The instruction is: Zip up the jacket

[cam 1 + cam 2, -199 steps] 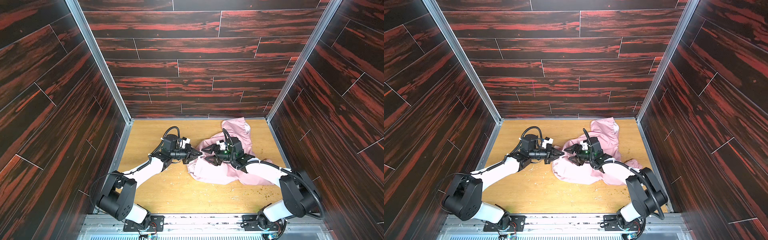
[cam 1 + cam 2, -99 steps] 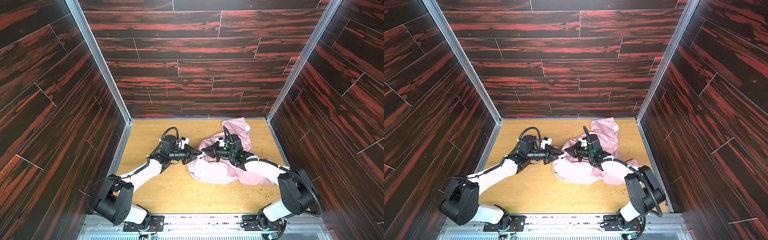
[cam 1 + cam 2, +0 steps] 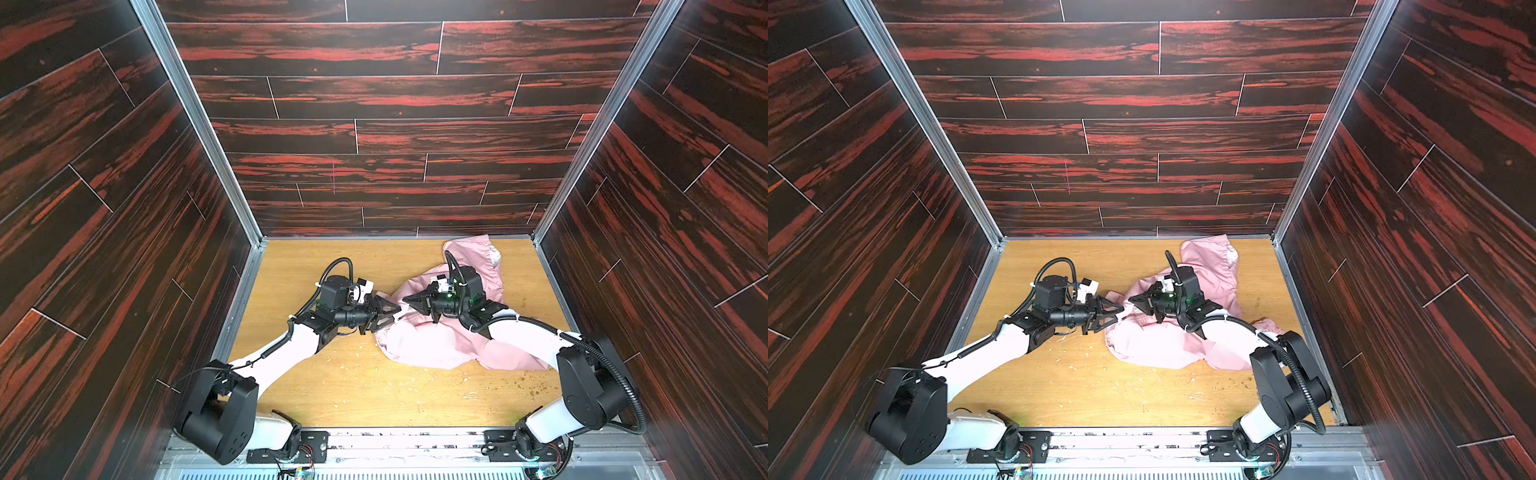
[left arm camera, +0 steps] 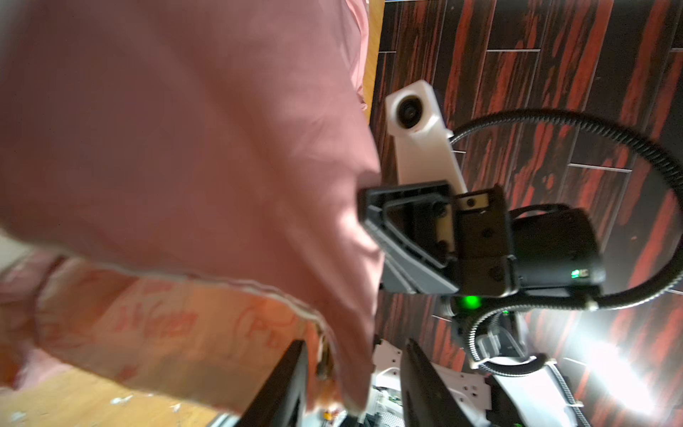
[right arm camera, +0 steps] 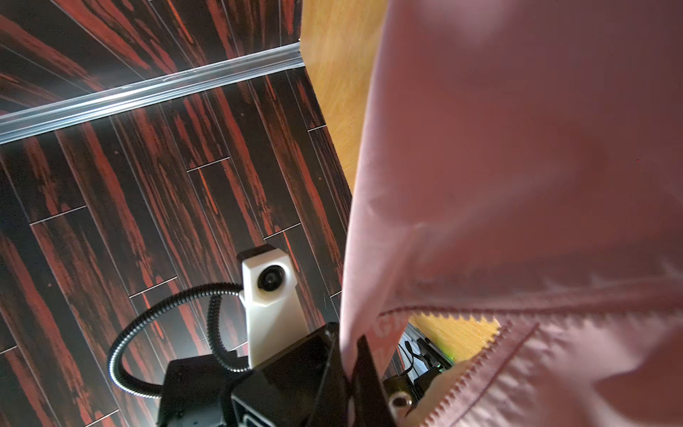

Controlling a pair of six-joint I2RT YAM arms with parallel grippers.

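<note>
The light-pink jacket [image 3: 436,345] [image 3: 1154,345] lies crumpled on the right half of the wooden table, one part stretching toward the back wall. My right gripper [image 3: 405,298] [image 3: 1130,298] is shut on a raised front edge of the jacket [image 5: 517,148], and the fabric is pinched at its tips [image 5: 349,364]. Two toothed zipper edges [image 5: 462,314] gape apart beside it. My left gripper [image 3: 394,314] [image 3: 1119,316] faces the right one tip to tip at the jacket's left edge. Its jaws [image 4: 354,384] stand apart, with a hanging fold of jacket [image 4: 184,129] loose between them.
Dark red-black plank walls [image 3: 124,249] close in the wooden table [image 3: 353,386] on the left, right and back. Small crumbs [image 3: 532,386] are scattered near the front right. A metal rail [image 3: 395,440] with both arm bases runs along the front edge.
The right gripper's jaws have gone from open to shut on the jacket's edge. The left gripper's jaws have gone from shut to apart. Both arms stayed nearly in place.
</note>
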